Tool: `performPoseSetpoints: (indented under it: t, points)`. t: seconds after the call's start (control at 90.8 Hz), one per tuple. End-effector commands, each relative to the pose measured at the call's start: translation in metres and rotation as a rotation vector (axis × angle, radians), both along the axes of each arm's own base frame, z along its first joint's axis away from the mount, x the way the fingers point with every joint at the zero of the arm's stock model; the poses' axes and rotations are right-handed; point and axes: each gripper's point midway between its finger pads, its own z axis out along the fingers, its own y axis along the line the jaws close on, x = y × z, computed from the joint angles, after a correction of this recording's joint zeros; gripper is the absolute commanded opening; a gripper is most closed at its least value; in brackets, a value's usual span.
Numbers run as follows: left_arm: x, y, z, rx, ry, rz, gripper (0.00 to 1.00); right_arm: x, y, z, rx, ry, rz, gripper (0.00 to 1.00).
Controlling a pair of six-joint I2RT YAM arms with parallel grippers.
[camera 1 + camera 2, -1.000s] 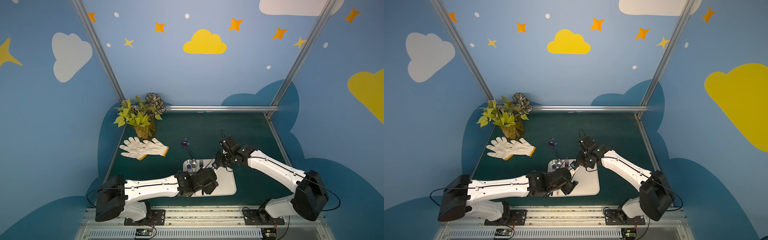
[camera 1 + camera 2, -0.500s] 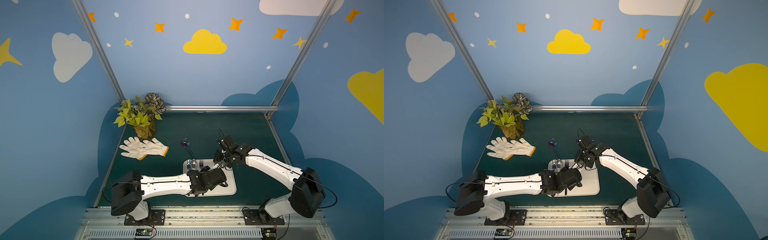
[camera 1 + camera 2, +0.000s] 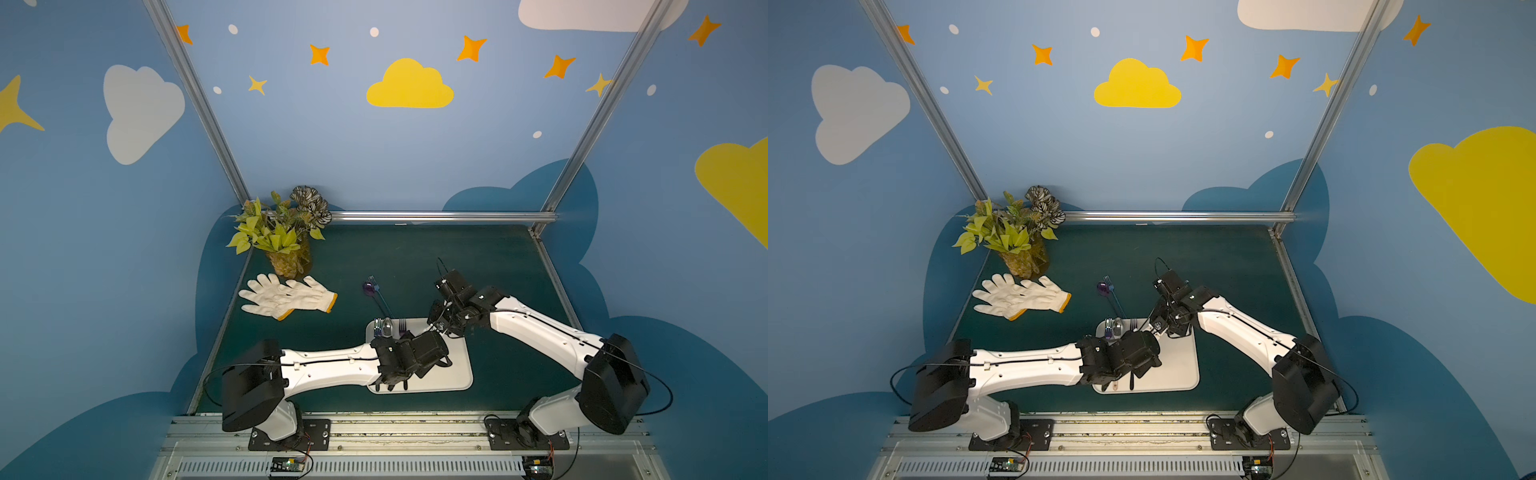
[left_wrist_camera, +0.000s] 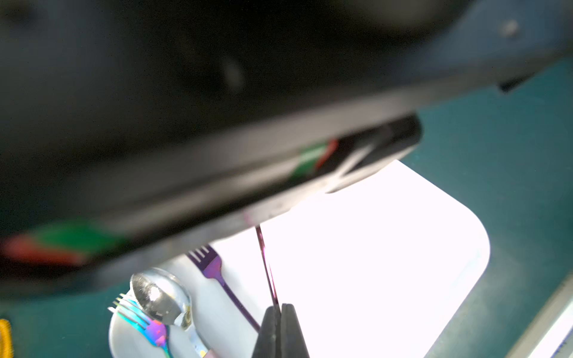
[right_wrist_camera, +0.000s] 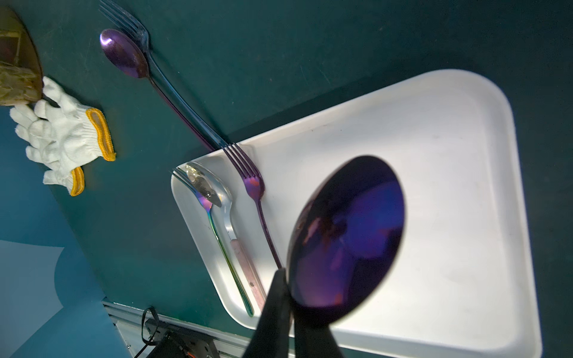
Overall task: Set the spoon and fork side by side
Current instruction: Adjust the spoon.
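Caught mid-air over a white tray (image 5: 449, 155): a violet spoon (image 5: 347, 241), gripped from both ends. At the bowl end, the right gripper (image 5: 286, 279), jaws pressed together on it near the bowl, with the bowl tilted close to the wrist camera. At the other end, the left gripper (image 4: 280, 307), jaws closed tight on the thin violet handle (image 4: 266, 266), seen edge-on and running up to the blurred black body of the opposite arm. Flat on the tray just beside, a purple fork (image 5: 252, 186), tines toward the far rim, handle passing behind the grippers in both wrist views. Next along, in the tray's far left corner, a rainbow fork (image 5: 214, 223) and a silver spoon (image 5: 206, 186) with a pink handle, lying touching, side by side. Beyond the rim, on the green mat (image 3: 457, 257), a long purple spoon (image 5: 124, 52) and a blue fork (image 5: 136, 28), paired likewise, handle ends reaching the tray. Farther left, white work gloves (image 3: 286, 297) with yellow cuffs; behind them, a potted plant (image 3: 278, 232) in the back corner. In both top views, both arms bent low over the tray, wrists nearly meeting.
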Motion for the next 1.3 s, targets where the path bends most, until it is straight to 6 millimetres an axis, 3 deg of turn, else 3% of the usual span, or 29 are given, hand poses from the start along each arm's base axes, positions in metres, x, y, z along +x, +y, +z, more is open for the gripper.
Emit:
performPoseSetpoints:
  t: [0.0,0.352,0.793,0.826,0.925,1.002,1.079,1.288]
  points:
    - [-0.005,-0.005,0.002,-0.110,0.082,-0.017,0.03,0.001,0.010,0.022,0.052,-0.027,0.009,0.00]
    - [-0.003,-0.005,0.021,-0.387,0.218,-0.034,0.02,-0.002,0.005,0.041,0.088,-0.072,-0.004,0.04]
    - [-0.005,-0.003,0.036,-0.434,0.188,-0.076,0.03,-0.003,0.003,0.045,0.095,-0.081,-0.021,0.00]
    - [-0.006,-0.002,0.038,-0.437,0.181,-0.079,0.11,-0.003,0.003,0.045,0.094,-0.079,-0.024,0.00]
    - [-0.006,0.002,0.041,-0.436,0.154,-0.086,0.55,-0.004,0.001,0.043,0.086,-0.071,-0.032,0.00]
    - [-0.008,0.005,0.043,-0.414,0.118,-0.104,0.73,-0.004,0.001,0.043,0.087,-0.066,-0.038,0.00]
    - [-0.010,0.006,0.040,-0.363,0.078,-0.126,0.78,-0.004,0.001,0.044,0.087,-0.068,-0.042,0.00]
    - [-0.009,0.016,0.013,-0.132,-0.002,-0.105,0.74,-0.002,0.005,0.044,0.093,-0.060,-0.037,0.00]
